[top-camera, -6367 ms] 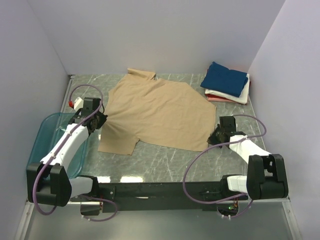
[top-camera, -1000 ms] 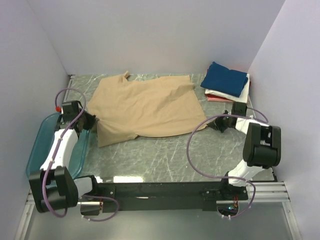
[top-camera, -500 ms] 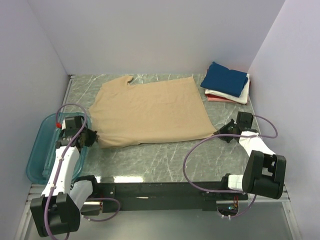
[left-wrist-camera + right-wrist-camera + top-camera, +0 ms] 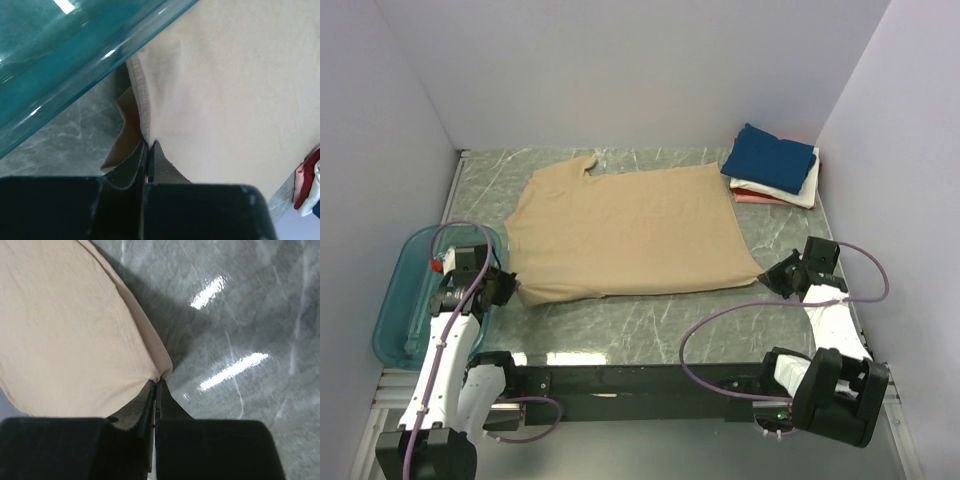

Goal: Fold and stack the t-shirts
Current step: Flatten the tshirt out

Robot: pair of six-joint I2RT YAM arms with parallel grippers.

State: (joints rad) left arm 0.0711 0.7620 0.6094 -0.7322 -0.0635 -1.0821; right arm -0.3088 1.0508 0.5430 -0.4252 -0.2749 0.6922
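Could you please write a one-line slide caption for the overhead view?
Left gripper and right gripper each pinch a near corner of the tan t-shirt, spread flat beside the folded stack.

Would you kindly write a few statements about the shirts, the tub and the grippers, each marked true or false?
1. The left gripper is shut on the tan t-shirt's edge. True.
2. The right gripper is open and holds nothing. False: it is shut on the tan t-shirt's corner.
3. The navy t-shirt lies on top of the white t-shirt. True.
4. The teal tub is on the right gripper's side. False: it is beside the left gripper.
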